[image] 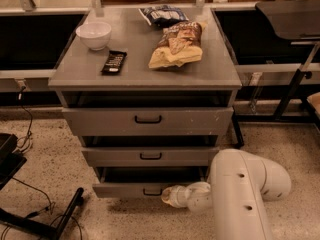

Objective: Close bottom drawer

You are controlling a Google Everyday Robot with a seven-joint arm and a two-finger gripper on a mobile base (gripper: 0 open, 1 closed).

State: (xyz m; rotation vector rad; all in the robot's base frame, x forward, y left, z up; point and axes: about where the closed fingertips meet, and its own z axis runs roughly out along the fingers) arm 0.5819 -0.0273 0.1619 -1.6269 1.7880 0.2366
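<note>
The grey cabinet (145, 74) has three drawers. The bottom drawer (131, 188) is the lowest one, with a low front panel and a small black handle (151, 192). It stands out only a little, with a dark gap above its front. My gripper (169, 196) is at the end of the white arm (240, 194), low by the floor, pressed against the right part of the bottom drawer's front beside the handle. The middle drawer (150, 156) and the top drawer (148, 120) sit above it.
On the cabinet top lie a white bowl (94, 34), a black bar (114, 62), a brown chip bag (176, 45) and a blue bag (163, 15). A black stand base (45, 224) and cables lie at the left floor. A dark table leg (290, 91) stands at the right.
</note>
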